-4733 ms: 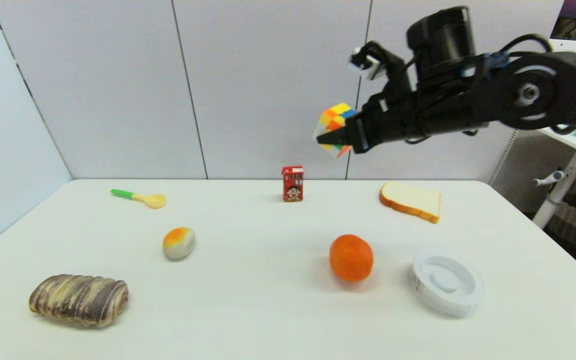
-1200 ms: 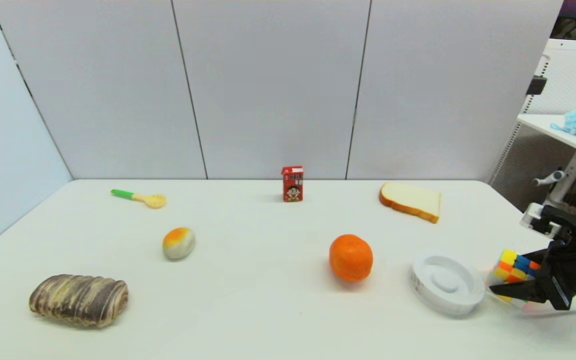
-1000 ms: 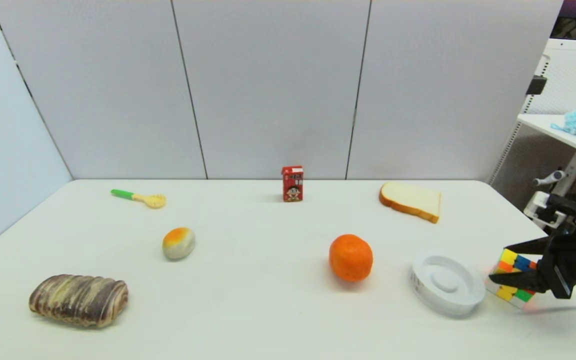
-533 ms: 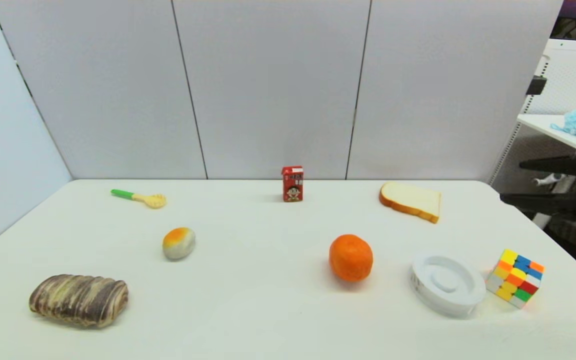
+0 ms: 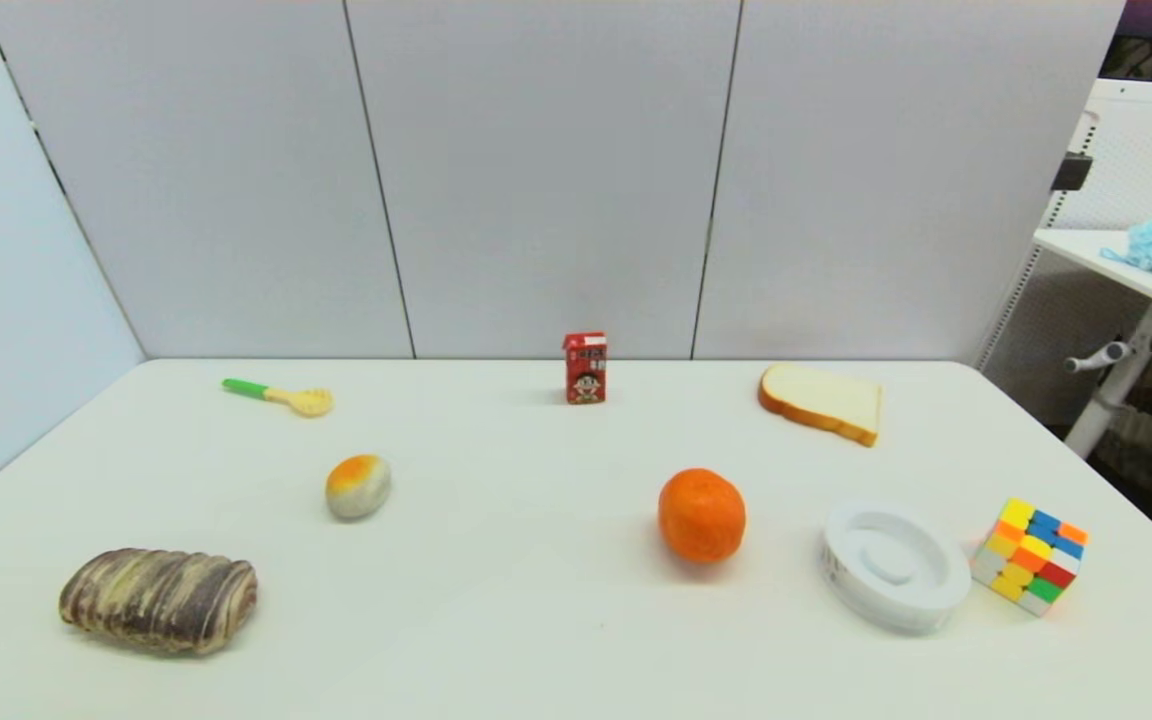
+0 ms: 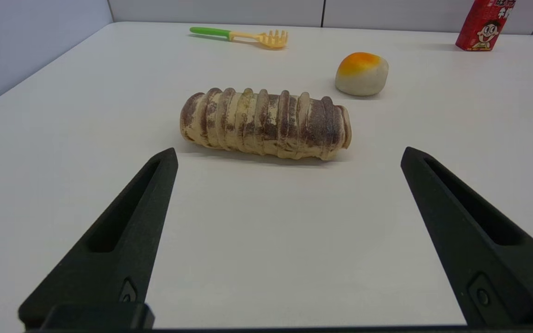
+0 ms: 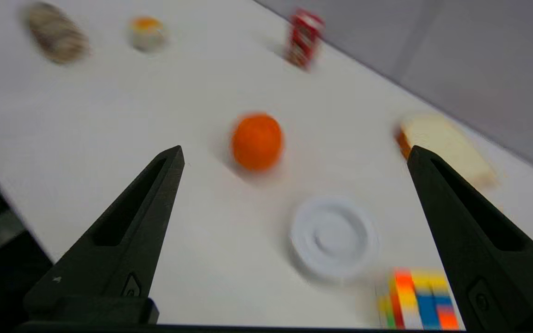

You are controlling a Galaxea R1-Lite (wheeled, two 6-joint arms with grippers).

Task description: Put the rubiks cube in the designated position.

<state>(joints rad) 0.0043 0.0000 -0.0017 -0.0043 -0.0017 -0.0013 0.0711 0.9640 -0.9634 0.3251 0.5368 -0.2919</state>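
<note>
White surface (image 5: pixel 536 640) fills the lower half of the head frame. Brown-striped bread roll (image 5: pixel 158 600) lies at lower left; in the left wrist view it sits just ahead of the left claw (image 6: pixel 289 155), fingers spread wide, nothing between them. Right claw (image 7: pixel 296 155) hangs above the right end of the surface, fingers also wide apart and holding nothing; neither claw shows in the head frame. White round lid (image 5: pixel 894 566) lies at lower right, with the orange fruit (image 5: pixel 702 515) near it toward centre. Bread slice (image 5: pixel 822 402) lies right of centre near the back edge. Rubiks cube (image 5: pixel 1029 556) rests on the surface at far lower right of the head frame, just beside the white round lid, free of both claws, near the right edge. Orange-topped bun (image 5: pixel 357 486) sits left of centre. Green-handled fork (image 5: pixel 278 396) lies upper left on the surface. Red drink carton (image 5: pixel 586 367) stands upright at back centre.
</note>
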